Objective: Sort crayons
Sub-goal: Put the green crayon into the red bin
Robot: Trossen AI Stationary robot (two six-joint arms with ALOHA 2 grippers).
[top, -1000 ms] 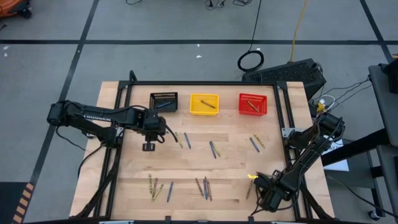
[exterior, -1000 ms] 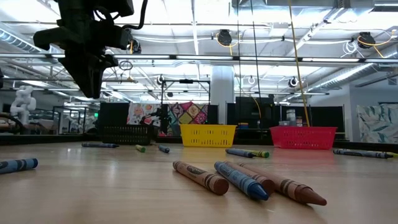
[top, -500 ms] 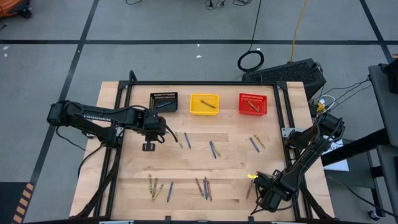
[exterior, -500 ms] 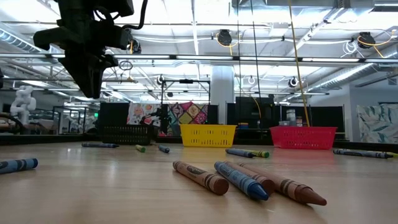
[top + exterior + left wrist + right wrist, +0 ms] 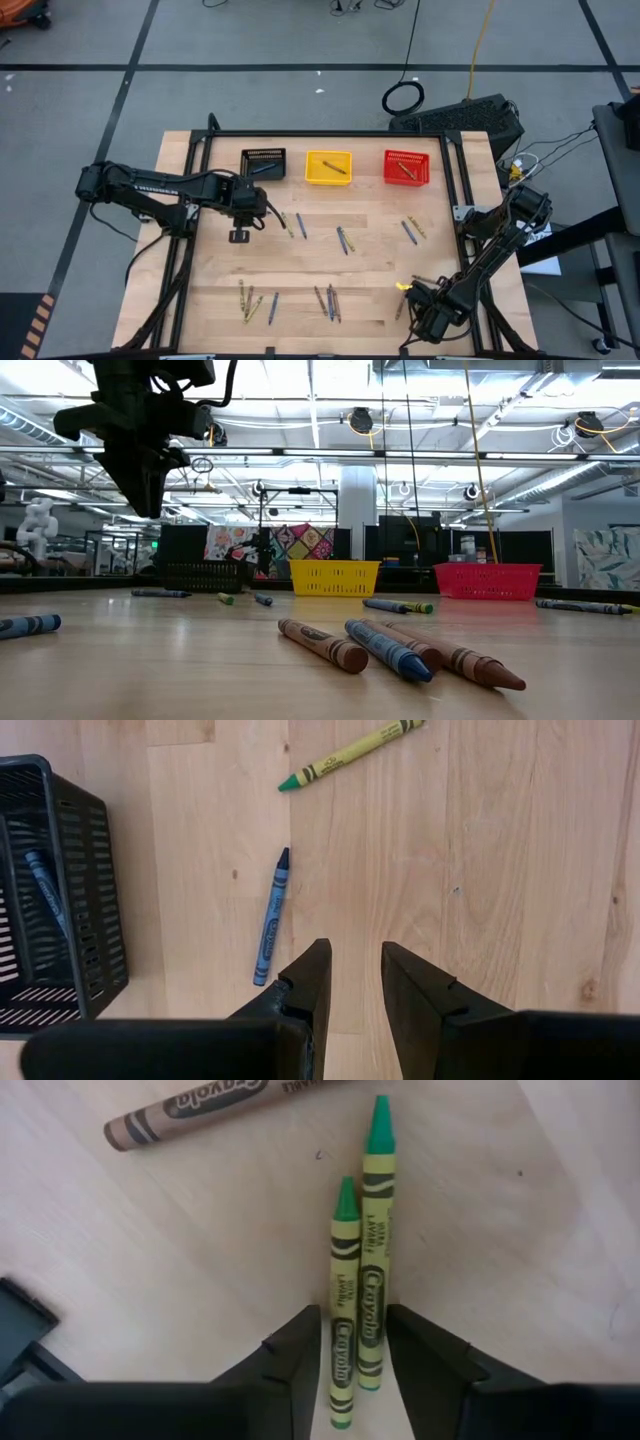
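Observation:
Several crayons lie scattered on the wooden table [image 5: 370, 265]. My right gripper [image 5: 354, 1342] is low at the near right [image 5: 412, 292], open around two yellow-green crayons [image 5: 378, 1230] that lie side by side. A brown crayon [image 5: 190, 1108] lies just beyond them. My left gripper [image 5: 356, 982] hangs open and empty high over the far left [image 5: 239, 233], also in the low view [image 5: 140, 480]. Below it lie a blue crayon [image 5: 271, 916] and a yellow-green one [image 5: 345, 754]. The black bin [image 5: 60, 890] beside them holds a blue crayon [image 5: 45, 890]. My right gripper has the two yellow-green crayons side by side between its two open fingers, at their blunt ends [image 5: 360, 1350]. The fingers lie along the crayons, whose green tips [image 5: 380, 1125] point away from the gripper. I cannot tell whether the crayons are clear of the table.
A black bin [image 5: 264, 162], a yellow bin [image 5: 328, 166] and a red bin [image 5: 406, 167] stand in a row at the far edge. Loose crayons lie mid-table [image 5: 343, 238] and along the near edge [image 5: 325, 300]. In the low view, brown and blue crayons [image 5: 388, 650] lie close by.

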